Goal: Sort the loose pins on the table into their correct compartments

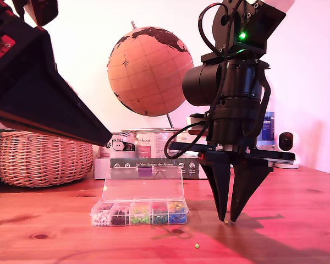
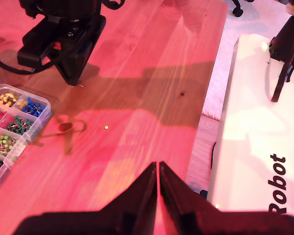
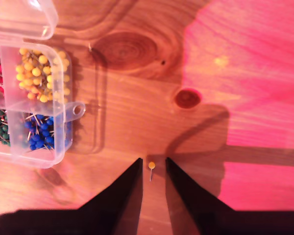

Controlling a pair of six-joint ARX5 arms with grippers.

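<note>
A yellow ball-headed pin (image 3: 151,165) lies on the wooden table (image 1: 297,220), between the open fingertips of my second gripper (image 3: 153,160). In the exterior view that gripper (image 1: 227,218) points straight down at the view's right, its tips at the table with the pin (image 1: 226,221) under them. Another loose pin (image 1: 197,245), yellow-green, lies nearer the front; the first wrist view shows it (image 2: 106,128) on bare wood. My first gripper (image 2: 158,165) is shut and holds nothing, hanging high at the exterior view's left (image 1: 107,138). The clear compartment box (image 1: 140,212) stands open, holding sorted pin clusters.
A wicker basket (image 1: 41,159) sits at the back on the exterior view's left, with a globe (image 1: 148,71), tins and a small white camera (image 1: 286,143) behind the box. The first wrist view shows the table's edge and a white carton (image 2: 255,147) beyond it.
</note>
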